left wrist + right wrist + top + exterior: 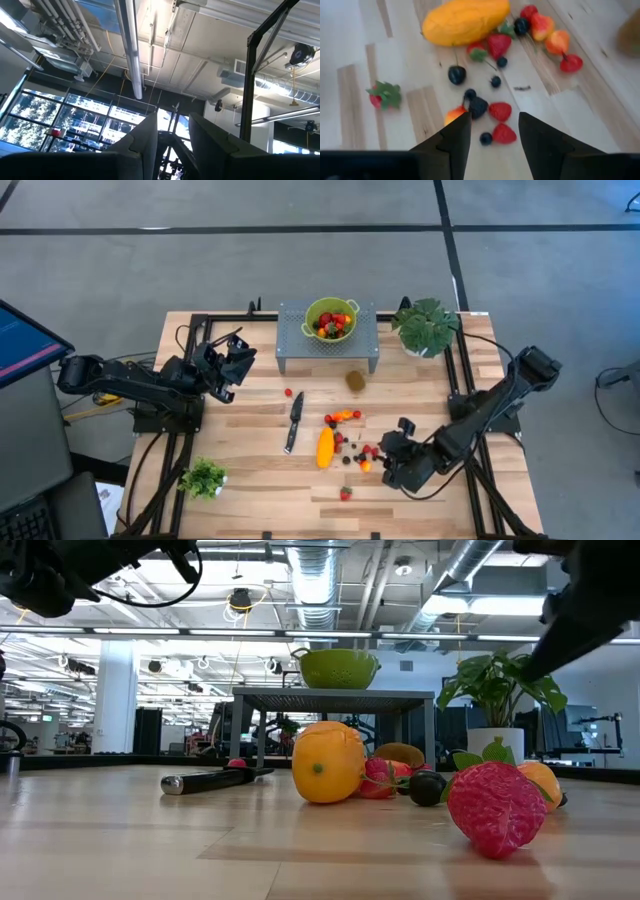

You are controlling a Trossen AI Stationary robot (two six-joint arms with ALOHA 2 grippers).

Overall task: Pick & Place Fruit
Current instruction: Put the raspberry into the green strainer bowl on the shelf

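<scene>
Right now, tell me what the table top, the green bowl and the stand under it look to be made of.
Table top: pale wood planks, matte, with visible board seams and grain.
Green bowl: probably plastic or enamelled metal, glossy lime, pierced like a colander; which one is unclear.
Stand: grey metal by its look, a perforated top on thin straight legs.

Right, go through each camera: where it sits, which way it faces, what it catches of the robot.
High: overhead, facing steeply down at an angle; both arms, green bowl.
Low: table height, facing across the table; yellow-orange fruit close, arms above.
Left wrist: on the left arm, tilted at the ceiling; left tool.
Right wrist: on the right arm, facing down at the fruit; open right tool.
Shared: high, low and right wrist show the yellow-orange fruit.
</scene>
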